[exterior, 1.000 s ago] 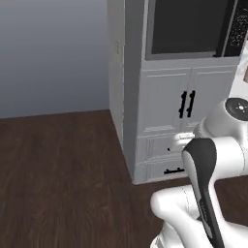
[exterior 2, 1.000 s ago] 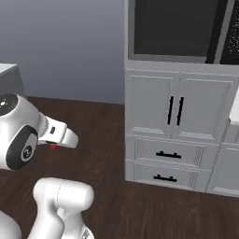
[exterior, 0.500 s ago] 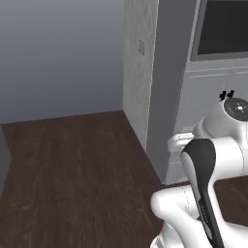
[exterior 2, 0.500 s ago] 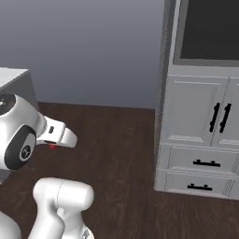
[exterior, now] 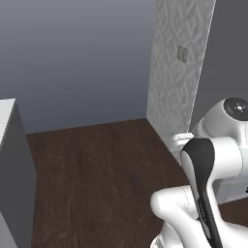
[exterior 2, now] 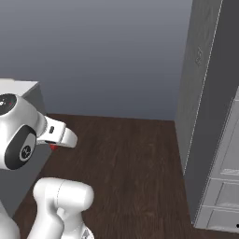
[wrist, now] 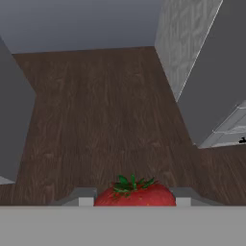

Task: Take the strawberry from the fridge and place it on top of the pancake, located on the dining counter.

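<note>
Strawberry carried between the two fingers of the tool, which is closed narrowly on the berry's sides; hand view, looking down over the dark wood floor. In the right base view a spot of red marks the same berry at the arm's tip. The fruit is judged light, soft and easily bruised, with a slightly slick skin, so a gentle pinch across its widest part, below the green leaves, suits it best. A grey-sided table stands at the left edge.
</note>
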You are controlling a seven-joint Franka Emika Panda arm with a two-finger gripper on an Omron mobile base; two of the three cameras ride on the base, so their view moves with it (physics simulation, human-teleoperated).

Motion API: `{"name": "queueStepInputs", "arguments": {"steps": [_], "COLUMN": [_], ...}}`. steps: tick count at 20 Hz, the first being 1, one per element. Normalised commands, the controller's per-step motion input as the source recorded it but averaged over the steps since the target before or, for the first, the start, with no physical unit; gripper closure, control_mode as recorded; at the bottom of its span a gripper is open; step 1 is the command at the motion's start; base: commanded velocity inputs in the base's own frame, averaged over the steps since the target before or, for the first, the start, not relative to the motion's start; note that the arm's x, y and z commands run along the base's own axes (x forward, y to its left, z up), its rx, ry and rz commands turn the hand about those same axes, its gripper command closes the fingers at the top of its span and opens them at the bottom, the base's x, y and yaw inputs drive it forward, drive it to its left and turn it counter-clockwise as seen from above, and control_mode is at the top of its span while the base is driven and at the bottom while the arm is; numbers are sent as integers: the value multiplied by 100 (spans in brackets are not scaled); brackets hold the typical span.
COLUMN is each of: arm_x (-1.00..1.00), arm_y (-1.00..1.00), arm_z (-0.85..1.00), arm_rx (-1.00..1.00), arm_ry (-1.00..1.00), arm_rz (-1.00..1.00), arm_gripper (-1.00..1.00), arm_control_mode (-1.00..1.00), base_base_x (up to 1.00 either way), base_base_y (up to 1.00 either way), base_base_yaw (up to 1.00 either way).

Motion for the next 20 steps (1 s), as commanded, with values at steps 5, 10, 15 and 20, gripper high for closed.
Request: {"name": "queueStepInputs", "arguments": {"steps": [5, 10, 15, 20], "arm_x": [0, 0, 0, 0], "arm_y": [0, 0, 0, 0], "arm_z": [0, 0, 0, 0], "arm_rx": [0, 0, 0, 0], "arm_ry": [0, 0, 0, 0], "arm_rz": [0, 0, 0, 0], "arm_gripper": [100, 100, 100, 100], "arm_control_mode": [100, 100, 100, 100], "base_base_x": [100, 100, 100, 100], "base_base_y": [92, 23, 0, -11], "base_base_yaw": [1, 27, 58, 56]}}
